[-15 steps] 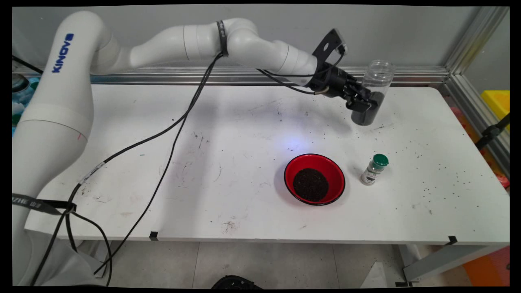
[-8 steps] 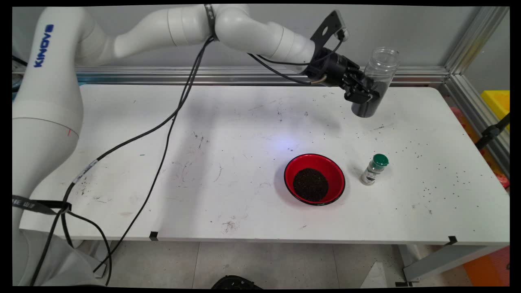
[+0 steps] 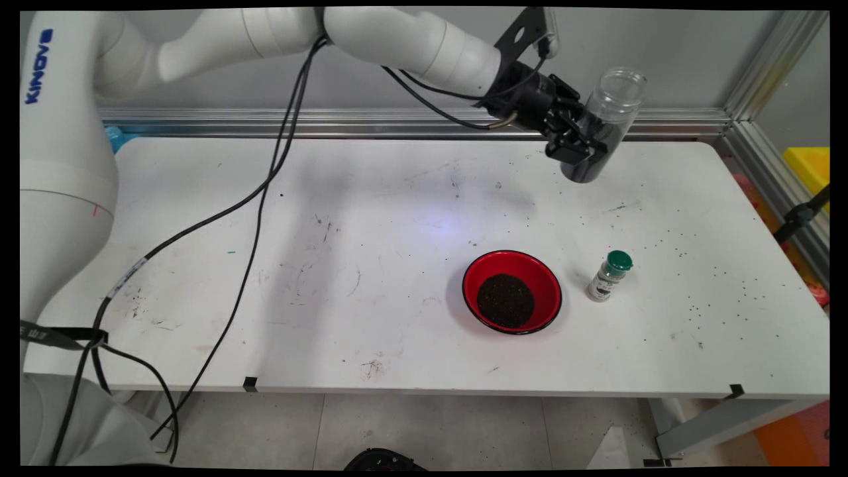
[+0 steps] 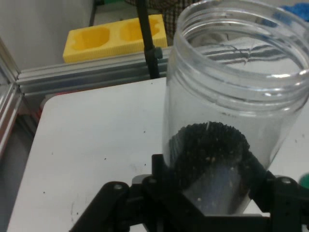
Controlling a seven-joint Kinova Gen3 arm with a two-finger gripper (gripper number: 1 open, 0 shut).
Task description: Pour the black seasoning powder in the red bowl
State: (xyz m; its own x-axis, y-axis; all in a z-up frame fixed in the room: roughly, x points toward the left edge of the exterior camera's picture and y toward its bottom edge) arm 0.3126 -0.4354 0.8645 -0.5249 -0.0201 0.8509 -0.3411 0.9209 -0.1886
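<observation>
Pinching a clear plastic jar (image 3: 599, 129) about its lower half, the hand (image 3: 575, 142) hangs in the air over the far right part of the white bench (image 3: 371, 265) in the main view. The jar is open-mouthed, tilted with its mouth up and to the right, and dark grains fill its lower part. Nearer on the bench sits a red bowl (image 3: 511, 291) holding a dark heap of grains, and just to its right stands a small green-capped shaker (image 3: 609, 275). Black specks lie scattered over the bench's right side.

From the hand view, the jar (image 4: 231, 121) is clamped between the black fingers (image 4: 159, 169), the dark grains piled in its bottom. Beyond the bench edge lies a yellow tray (image 4: 113, 36).
</observation>
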